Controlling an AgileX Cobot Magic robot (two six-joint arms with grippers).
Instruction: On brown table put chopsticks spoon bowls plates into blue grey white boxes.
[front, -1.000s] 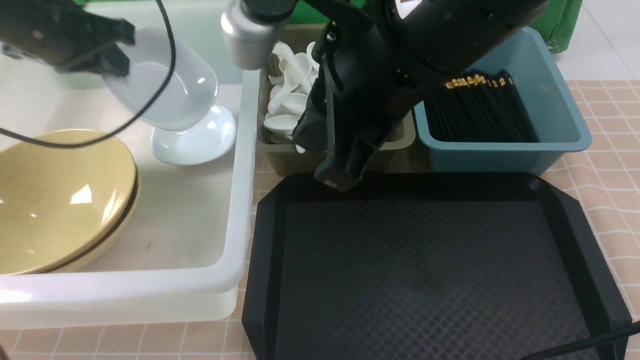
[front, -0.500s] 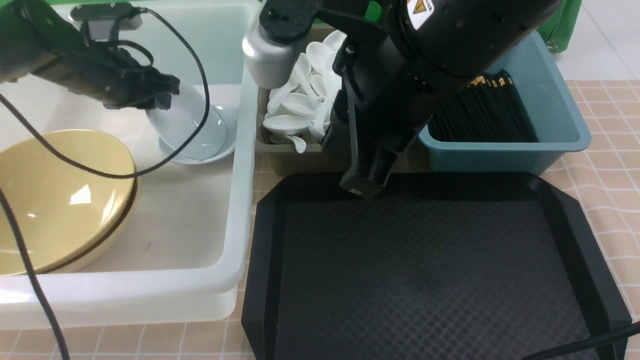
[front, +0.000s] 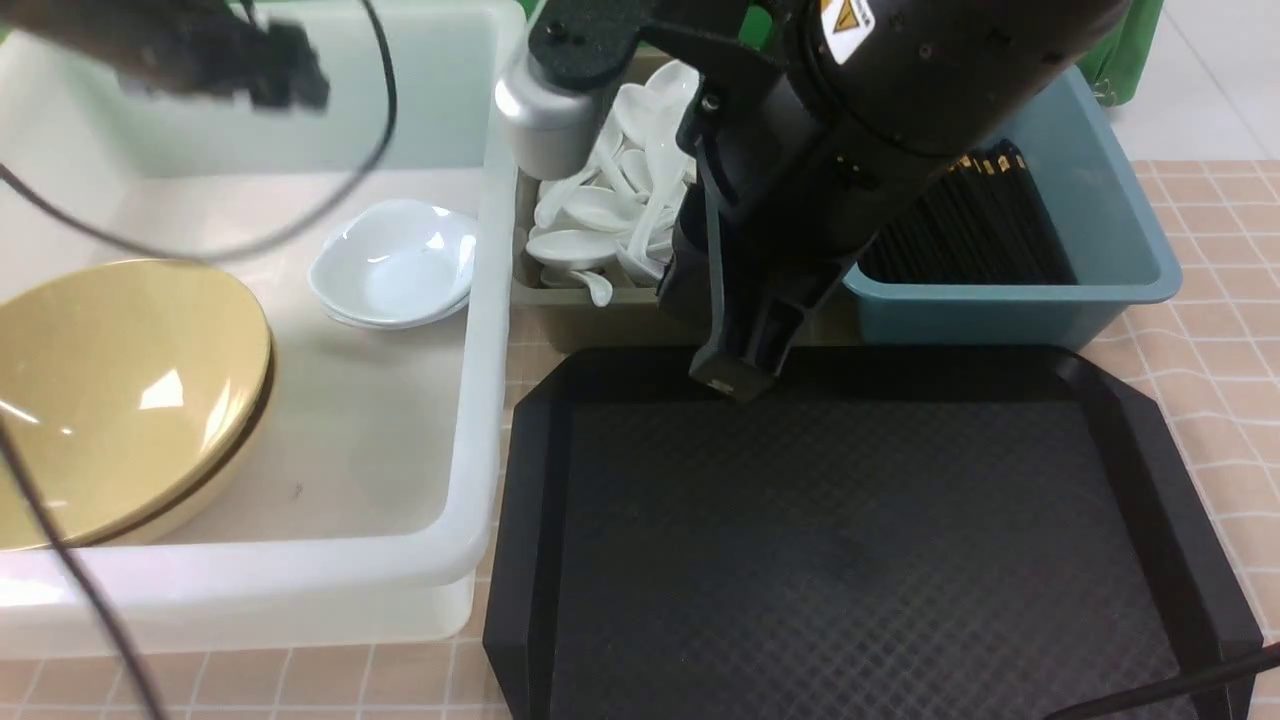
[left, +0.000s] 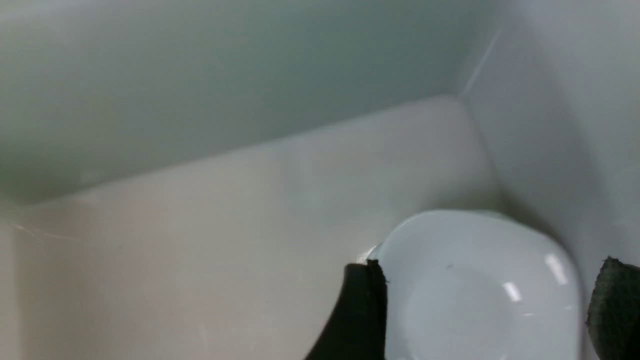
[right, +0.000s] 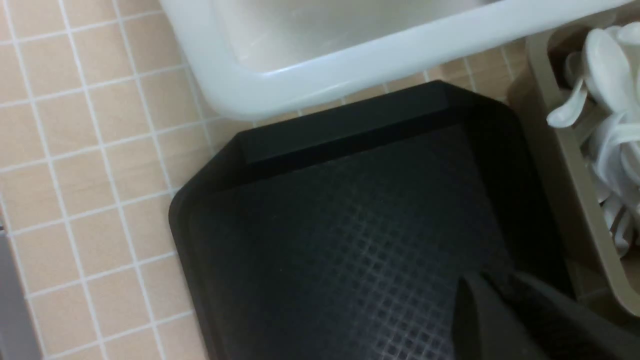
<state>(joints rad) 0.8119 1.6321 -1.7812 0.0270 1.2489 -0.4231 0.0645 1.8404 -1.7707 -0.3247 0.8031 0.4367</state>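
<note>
Small, glossy white rounded-square plates (front: 395, 262) are seen stacked inside the big translucent white plastic tub (front: 480, 400), close to its right wall. Large mustard-yellow bowls (front: 120, 400) are tilted at the tub's left side. The left gripper (left: 490, 275), blurred in the front view, is held over the tub with fingers spread wide, gripping nothing. White soup spoons (front: 590, 210) are piled in the olive-grey bin (front: 590, 325), and black gold-tipped chopsticks (front: 960, 220) are laid in the teal-blue bin (front: 1100, 200). The right gripper (front: 735, 380) is poised over the far edge of the black diamond-textured tray (front: 850, 550), fingers pressed together and empty. Everything is set on the tan checked tablecloth (front: 1220, 330).
</note>
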